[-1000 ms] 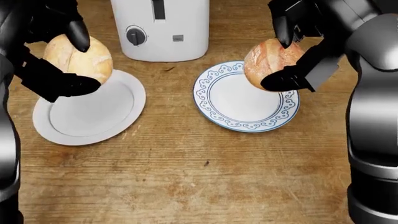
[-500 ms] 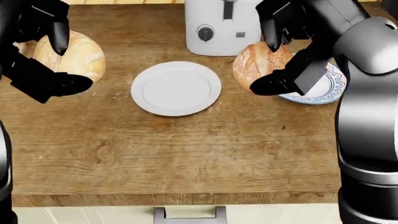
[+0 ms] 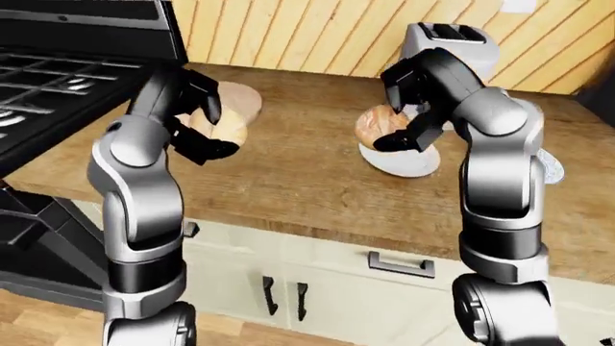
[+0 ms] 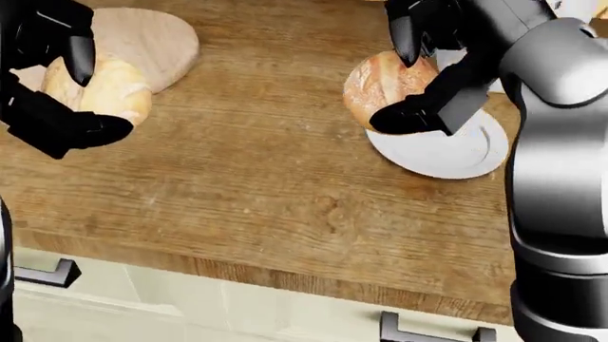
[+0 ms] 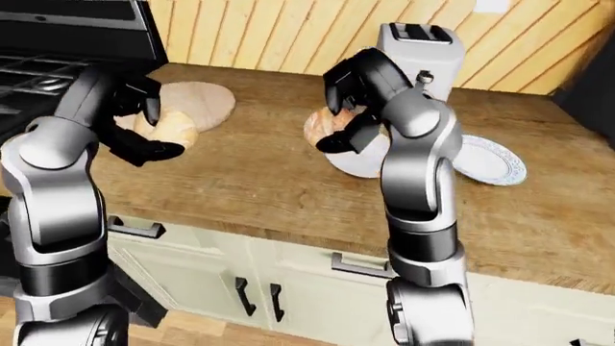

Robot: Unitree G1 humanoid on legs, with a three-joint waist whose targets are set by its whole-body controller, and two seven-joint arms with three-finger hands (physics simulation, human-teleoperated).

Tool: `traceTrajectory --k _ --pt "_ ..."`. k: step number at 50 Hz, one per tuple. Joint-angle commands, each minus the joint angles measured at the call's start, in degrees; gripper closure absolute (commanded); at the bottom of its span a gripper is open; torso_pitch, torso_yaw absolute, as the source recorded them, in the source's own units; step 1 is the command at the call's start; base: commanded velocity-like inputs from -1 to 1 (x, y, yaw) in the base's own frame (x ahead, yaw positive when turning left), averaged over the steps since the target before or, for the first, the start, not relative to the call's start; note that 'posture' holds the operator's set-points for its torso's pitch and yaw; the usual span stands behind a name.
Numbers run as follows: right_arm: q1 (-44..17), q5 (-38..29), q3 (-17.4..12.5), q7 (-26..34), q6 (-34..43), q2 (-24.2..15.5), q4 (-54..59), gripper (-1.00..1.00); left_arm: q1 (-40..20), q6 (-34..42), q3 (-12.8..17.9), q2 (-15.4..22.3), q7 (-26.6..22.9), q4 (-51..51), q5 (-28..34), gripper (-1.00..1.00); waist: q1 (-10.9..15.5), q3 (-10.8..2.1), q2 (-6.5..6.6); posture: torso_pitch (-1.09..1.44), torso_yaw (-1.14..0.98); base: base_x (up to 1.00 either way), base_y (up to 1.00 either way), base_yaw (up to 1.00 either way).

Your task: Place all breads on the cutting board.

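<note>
My left hand (image 4: 66, 89) is shut on a pale round bread roll (image 4: 109, 89), held over the counter just below the round wooden cutting board (image 4: 142, 39) at the head view's top left. My right hand (image 4: 418, 78) is shut on a browner crusty roll (image 4: 380, 84), held above the left rim of a plain white plate (image 4: 447, 153). In the right-eye view the board (image 5: 197, 97) lies left of the toaster, with the left roll (image 5: 168, 128) at its near edge.
A white toaster (image 5: 418, 47) stands at the wall, and a blue-patterned plate (image 5: 490, 160) lies to the right of the white plate. A black stove (image 3: 58, 86) borders the counter on the left. Cabinet drawers with handles (image 4: 418, 331) run under the counter edge.
The whole picture has shifted: the camera has moved left along the counter, bringing the cutting board into view. The toaster has almost left the head view. Both hands still hold their rolls.
</note>
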Motion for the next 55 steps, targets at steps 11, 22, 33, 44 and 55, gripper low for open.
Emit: traceTrajectory --k 11,22,33,44,55 --pt "-1.4 0.0 -2.1 -2.0 -0.6 -1.4 -1.6 1.00 -1.7 -1.5 -1.6 -0.4 -0.8 -2.4 0.1 1.00 -5.0 -2.95 6.32 0.00 0.00 0.41 0.61 0.00" --pt "-2.6 0.9 -2.3 -3.1 -0.3 -1.8 -1.3 1.00 -2.2 -1.1 -1.2 -0.1 -1.4 -2.6 0.4 1.00 -1.4 -3.58 4.38 0.00 0.00 0.49 0.54 0.00" --pt "-3.6 2.3 -2.8 -3.2 1.2 -3.0 -2.4 1.00 -3.0 0.2 -1.3 0.3 -2.3 -3.7 0.8 1.00 -0.9 -1.39 1.06 0.00 0.00 0.15 0.16 0.00" --pt "-6.0 1.9 -3.2 -1.8 3.3 -4.0 -3.5 1.00 -6.8 2.9 -1.8 1.5 -5.5 -4.8 2.8 1.00 0.9 -3.59 3.78 0.00 0.00 0.00 0.00 0.00" --pt "-6.4 4.1 -3.3 -2.9 5.7 -4.7 -3.8 1.00 -8.0 2.9 -1.8 1.0 -7.0 -4.9 4.3 1.00 -0.6 -3.46 7.57 0.00 0.00 0.00 -0.25 0.00"
